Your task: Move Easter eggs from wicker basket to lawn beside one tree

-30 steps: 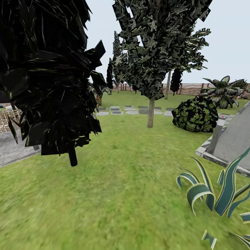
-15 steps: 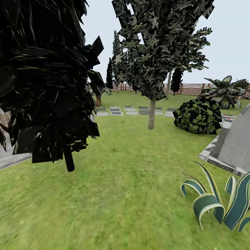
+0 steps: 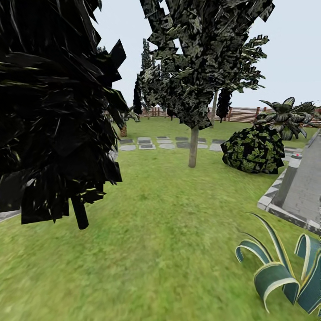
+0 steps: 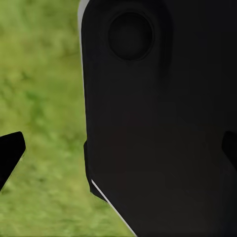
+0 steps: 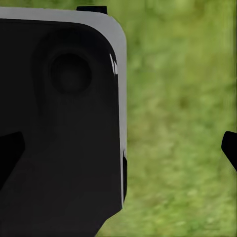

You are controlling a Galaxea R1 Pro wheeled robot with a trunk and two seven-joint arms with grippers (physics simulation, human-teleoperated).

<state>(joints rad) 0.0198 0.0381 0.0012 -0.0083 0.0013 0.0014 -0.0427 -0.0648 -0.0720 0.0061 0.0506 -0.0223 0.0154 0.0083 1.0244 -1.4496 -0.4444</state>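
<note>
Eggs: none visible; robot in transit over lawn (image 3: 169, 232)
Tree (image 3: 193, 147): ahead
Grippers: both spread, empty

The big dark, almost black leafy tree (image 3: 53, 111) is cut off by the head view's top and left edges. The striped green-and-cream spiky plant (image 3: 285, 276) is cut off at the corner. The mottled green lawn (image 5: 177, 123) is blurred in both wrist views, partly hidden by black robot body panels (image 4: 158, 118).
</note>
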